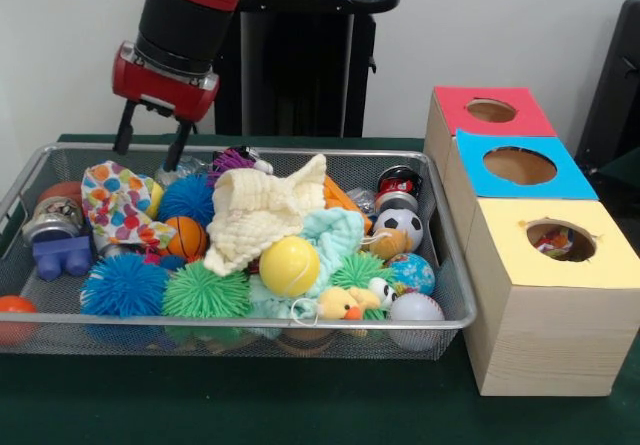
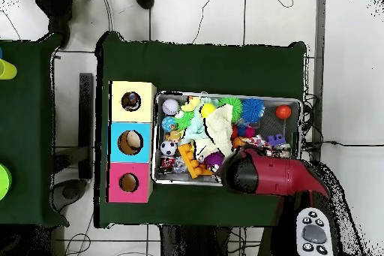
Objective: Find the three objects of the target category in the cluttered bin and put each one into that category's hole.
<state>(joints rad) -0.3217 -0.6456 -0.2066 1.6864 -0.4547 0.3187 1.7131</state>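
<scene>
The silver wire-mesh bin (image 1: 240, 321) lies on the green table, full of toys; it also shows in the overhead view (image 2: 301, 129). One white fabric piece with coloured dots (image 1: 118, 205) lies at the bin's left end, near the back. My gripper (image 1: 146, 161) hangs open and empty just above and behind that piece, over the bin's back left corner. In the overhead view the red arm (image 2: 270, 176) hides the gripper. The yellow-topped box (image 1: 550, 295) stands right of the bin, and something multicoloured shows inside its round hole (image 1: 560, 241). The yellow box also shows overhead (image 2: 133, 88).
A cream waffle cloth (image 1: 265, 215) and a mint-green cloth (image 1: 335, 233) lie mid-bin among a yellow ball (image 1: 288, 265), spiky balls (image 1: 123, 285) and a toy football (image 1: 398, 227). The blue-topped box (image 1: 560, 177) and red-topped box (image 1: 450, 105) stand behind the yellow one.
</scene>
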